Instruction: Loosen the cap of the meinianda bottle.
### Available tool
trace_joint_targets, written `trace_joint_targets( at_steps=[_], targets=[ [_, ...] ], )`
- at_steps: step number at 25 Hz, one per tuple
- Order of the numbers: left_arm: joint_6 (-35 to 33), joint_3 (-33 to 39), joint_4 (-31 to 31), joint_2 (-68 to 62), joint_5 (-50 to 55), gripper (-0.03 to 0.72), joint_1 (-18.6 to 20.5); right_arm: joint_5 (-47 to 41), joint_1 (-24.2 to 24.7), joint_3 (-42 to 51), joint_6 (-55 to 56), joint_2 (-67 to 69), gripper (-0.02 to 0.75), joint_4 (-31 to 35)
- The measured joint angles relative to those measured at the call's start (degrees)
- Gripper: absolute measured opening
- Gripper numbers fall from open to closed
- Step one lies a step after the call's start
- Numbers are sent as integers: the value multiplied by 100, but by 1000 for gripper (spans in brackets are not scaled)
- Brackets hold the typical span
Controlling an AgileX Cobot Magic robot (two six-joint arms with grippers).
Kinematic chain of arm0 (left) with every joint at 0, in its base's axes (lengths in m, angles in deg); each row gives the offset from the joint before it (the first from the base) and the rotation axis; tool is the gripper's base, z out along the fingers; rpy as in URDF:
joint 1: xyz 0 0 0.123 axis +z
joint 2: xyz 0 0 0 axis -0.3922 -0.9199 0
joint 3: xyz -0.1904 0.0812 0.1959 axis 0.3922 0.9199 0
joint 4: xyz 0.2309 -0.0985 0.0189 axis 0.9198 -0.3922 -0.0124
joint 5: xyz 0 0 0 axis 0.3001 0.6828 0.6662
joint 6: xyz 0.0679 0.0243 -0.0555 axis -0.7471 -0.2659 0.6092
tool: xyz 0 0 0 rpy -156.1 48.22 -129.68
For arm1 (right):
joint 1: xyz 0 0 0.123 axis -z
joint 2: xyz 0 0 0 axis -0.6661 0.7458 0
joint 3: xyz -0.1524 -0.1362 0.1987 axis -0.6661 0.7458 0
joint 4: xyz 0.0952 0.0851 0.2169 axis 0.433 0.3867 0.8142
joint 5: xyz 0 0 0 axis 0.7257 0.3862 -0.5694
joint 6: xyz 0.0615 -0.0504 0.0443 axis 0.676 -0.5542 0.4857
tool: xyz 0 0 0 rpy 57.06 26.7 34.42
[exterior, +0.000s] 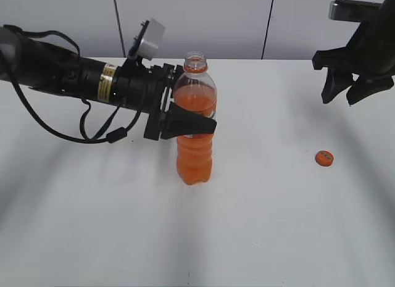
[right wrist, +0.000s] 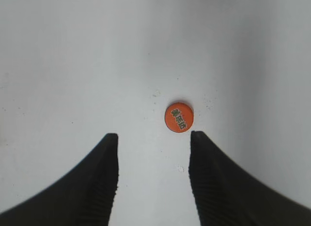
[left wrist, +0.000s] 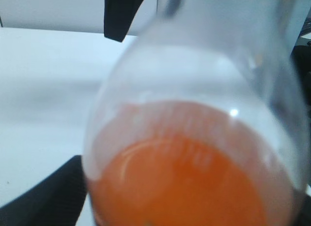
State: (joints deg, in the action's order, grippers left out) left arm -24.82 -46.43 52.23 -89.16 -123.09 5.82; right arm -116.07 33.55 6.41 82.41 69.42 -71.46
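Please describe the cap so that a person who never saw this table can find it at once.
Start from the white table and find the bottle standing near its middle. To the right of it, alone on the bare surface, lies the cap: small, round, flat and orange, with dark print on top.

The only print that showed stood on top of the cap (right wrist: 179, 117), which lay on the white table (right wrist: 73, 65): a short row of dark characters edged in pale, running at a slant across the orange disc. They looked like Chinese characters, but I could not make them out well enough to read. From the exterior view the same print was only a dark smudge. A yellow sticker (exterior: 107, 83) ringed the left arm (exterior: 55, 68), with marks too small to read. On the meinianda bottle (exterior: 195, 123) no lettering showed.
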Motion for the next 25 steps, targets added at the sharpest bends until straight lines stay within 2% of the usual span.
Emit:
trace_joint_targets(
  at_steps=[10,19,25],
  targets=[
    [360,5,18,1075,0,561,6,-779,0,-939,0,0,358,17],
    [1358,5,30,2157,73,561,99,-1502,0,-1759,-7,0,358,49],
    [2493,5,293,2682,1725,582,111,-1520,0,-2246,-2,-63,358,442]
  ],
)
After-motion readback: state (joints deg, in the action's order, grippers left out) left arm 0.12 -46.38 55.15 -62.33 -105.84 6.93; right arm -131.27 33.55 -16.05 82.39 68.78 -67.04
